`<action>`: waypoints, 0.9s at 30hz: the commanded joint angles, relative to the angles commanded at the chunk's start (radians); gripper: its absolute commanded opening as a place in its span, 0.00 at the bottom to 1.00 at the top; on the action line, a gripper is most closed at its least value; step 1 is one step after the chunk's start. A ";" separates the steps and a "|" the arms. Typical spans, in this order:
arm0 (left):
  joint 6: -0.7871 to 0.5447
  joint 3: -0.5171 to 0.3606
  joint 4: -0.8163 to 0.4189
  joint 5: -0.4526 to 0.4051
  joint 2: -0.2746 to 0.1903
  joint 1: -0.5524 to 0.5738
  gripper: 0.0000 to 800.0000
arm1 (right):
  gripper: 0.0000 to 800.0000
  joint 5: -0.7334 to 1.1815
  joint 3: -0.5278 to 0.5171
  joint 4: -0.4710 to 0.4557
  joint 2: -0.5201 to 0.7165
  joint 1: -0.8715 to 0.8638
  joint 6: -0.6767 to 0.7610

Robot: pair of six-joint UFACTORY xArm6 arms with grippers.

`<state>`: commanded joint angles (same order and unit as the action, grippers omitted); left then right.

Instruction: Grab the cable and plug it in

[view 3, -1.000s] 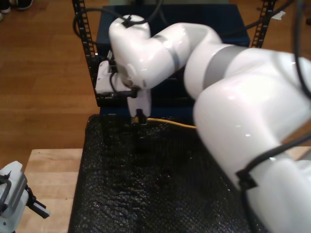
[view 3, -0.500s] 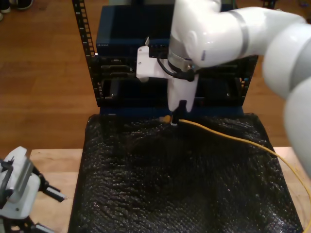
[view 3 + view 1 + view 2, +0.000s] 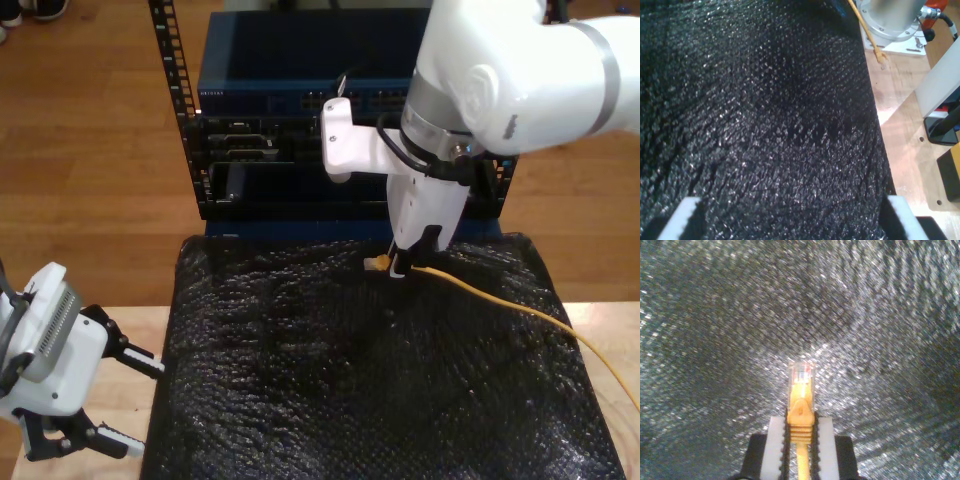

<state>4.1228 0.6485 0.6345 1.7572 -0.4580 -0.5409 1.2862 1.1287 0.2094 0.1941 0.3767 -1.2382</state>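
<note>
My second gripper (image 3: 400,268) is clamped on the cable (image 3: 500,300) just behind its clear plug (image 3: 801,371), the two white pads (image 3: 775,445) pressing the yellow boot from either side, so the plug juts forward past them. In the exterior view the gripper holds the plug just above the far edge of the black textured mat (image 3: 350,400), and the cable trails from it across the mat towards the exterior view's right and off the right edge. Behind the mat stands the equipment rack (image 3: 260,140) (a dark blue unit on top with a row of ports along its front), and the plug points towards the exterior view's left, not at the rack. My first gripper (image 3: 125,395) hangs at the exterior view's lower left over the wooden counter (image 3: 115,335), beside the mat, with its jaws apart and nothing between them; its camera looks along the mat to an arm's metal base (image 3: 892,20).
</note>
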 joint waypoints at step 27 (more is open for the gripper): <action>0.186 0.097 0.427 -0.132 0.081 0.400 1.00 | 0.00 0.086 -0.035 0.189 0.126 -0.092 -0.054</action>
<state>4.3085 0.7451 1.0610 1.6253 -0.3767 -0.1404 1.3721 1.0934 0.3982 0.3199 0.2846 -1.2919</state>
